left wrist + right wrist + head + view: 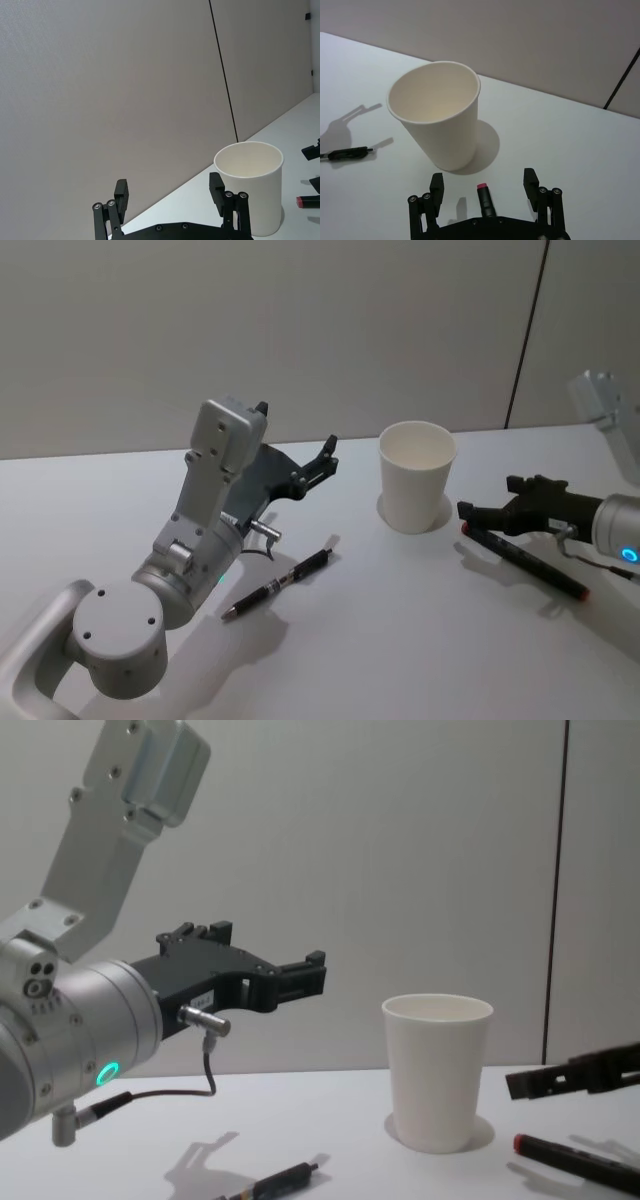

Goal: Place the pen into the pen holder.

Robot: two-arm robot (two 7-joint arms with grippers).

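Observation:
The pen holder (416,480) is a white paper cup standing upright at the table's middle back, also in the chest view (438,1070). A black pen (280,585) lies left of it on the table. A second pen (525,560), black with red ends, lies to the right of the cup. My right gripper (488,497) hovers open just above that pen's red end (483,197), one finger on each side of it, not touching it. My left gripper (328,455) is open and empty, raised in the air left of the cup (250,187).
The white table (400,640) runs back to a grey wall with a dark vertical seam (527,335). My left arm's elbow and base (130,620) stand over the near left of the table.

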